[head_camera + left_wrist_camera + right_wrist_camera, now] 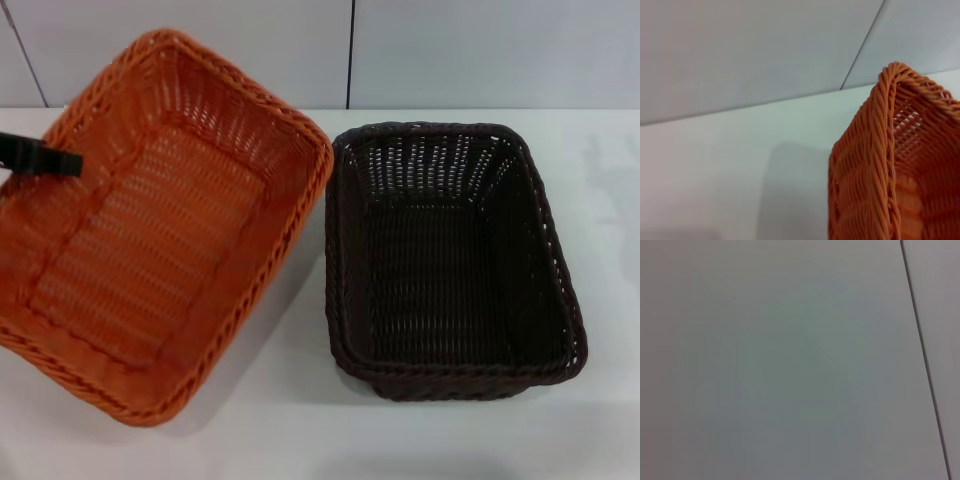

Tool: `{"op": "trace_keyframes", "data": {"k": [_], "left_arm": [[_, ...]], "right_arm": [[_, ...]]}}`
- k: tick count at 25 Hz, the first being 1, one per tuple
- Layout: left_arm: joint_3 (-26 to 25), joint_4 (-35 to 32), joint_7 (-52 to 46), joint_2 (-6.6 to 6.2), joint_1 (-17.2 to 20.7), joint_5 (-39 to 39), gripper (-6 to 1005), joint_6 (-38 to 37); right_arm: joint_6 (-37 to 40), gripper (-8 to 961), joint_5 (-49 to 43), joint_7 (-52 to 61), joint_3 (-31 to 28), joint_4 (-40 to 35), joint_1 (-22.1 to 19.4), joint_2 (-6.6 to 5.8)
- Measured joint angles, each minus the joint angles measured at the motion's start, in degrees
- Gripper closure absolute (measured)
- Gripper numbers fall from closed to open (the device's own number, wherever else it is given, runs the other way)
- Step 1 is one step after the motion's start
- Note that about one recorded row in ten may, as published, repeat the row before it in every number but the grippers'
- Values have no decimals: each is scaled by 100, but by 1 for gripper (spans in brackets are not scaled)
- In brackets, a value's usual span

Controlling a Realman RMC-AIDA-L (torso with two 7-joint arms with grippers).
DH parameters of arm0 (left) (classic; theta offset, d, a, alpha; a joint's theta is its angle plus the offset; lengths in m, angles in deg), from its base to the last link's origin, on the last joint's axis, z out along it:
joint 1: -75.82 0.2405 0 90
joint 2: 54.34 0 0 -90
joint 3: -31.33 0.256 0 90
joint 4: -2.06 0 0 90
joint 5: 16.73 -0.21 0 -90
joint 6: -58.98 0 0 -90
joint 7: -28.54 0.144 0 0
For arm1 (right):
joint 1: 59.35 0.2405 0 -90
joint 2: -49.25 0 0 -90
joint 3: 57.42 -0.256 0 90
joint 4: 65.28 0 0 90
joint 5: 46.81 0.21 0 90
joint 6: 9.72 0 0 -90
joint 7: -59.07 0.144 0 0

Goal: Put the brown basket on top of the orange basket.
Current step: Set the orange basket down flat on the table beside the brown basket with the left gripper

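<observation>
Orange basket (150, 230) tilting up at the left edge, long side slanting, left gripper (40, 158) reaching inside, jaws unclear, brown basket (450, 260) sitting flat, long side running front to back.

Two woven baskets on the bench (300, 440) — one orange basket (150, 240), one brown basket (450, 260).
</observation>
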Motion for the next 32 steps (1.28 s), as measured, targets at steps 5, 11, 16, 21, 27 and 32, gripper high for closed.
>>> {"op": "trace_keyframes", "data": {"k": [5, 11, 16, 21, 27, 32], "left_arm": [[-1, 33, 10, -239, -131, 95, 836, -192], [85, 51, 183, -321, -268, -185, 838, -401], [130, 123, 246, -331, -361, -537, 839, -469], [277, 226, 254, -225, -474, -832, 840, -490], [848, 725, 386, 143, -815, -980, 841, -499], [1124, 990, 626, 465, -1078, -992, 843, -454]], "right_arm": [[12, 394, 0, -27, 0, -15, -3, 0], [13, 392, 0, -32, 3, -18, -55, -8], [14, 391, 0, -35, 39, -18, -111, -9], [17, 389, 0, -37, 45, -18, -145, -9], [19, 388, 0, -18, 44, -18, -227, -9], [26, 386, 0, -2, 44, -18, -291, -8]]}}
